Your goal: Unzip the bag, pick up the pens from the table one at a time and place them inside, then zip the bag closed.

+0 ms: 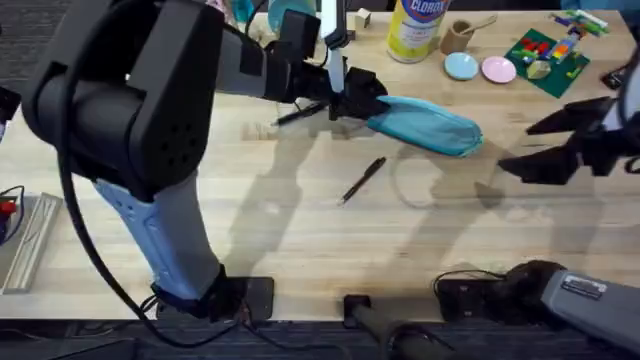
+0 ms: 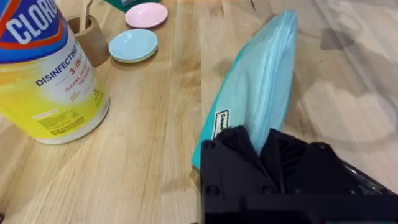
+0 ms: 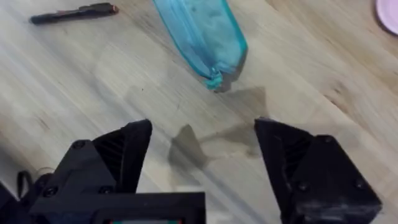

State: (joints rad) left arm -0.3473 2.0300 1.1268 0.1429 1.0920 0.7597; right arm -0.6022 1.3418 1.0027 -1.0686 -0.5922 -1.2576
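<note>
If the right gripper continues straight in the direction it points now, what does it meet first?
Probably the bag: the open right gripper faces its near end across bare table, though depth is unclear.

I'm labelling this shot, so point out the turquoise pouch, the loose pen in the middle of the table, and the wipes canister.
pouch (image 1: 432,124), overhead view, middle of its fabric body
pen (image 1: 362,180), overhead view, mid-barrel
wipes canister (image 2: 46,81), left wrist view, yellow label

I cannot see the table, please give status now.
Left gripper shut on bag end. Right gripper open, apart. Two pens on table.
</note>
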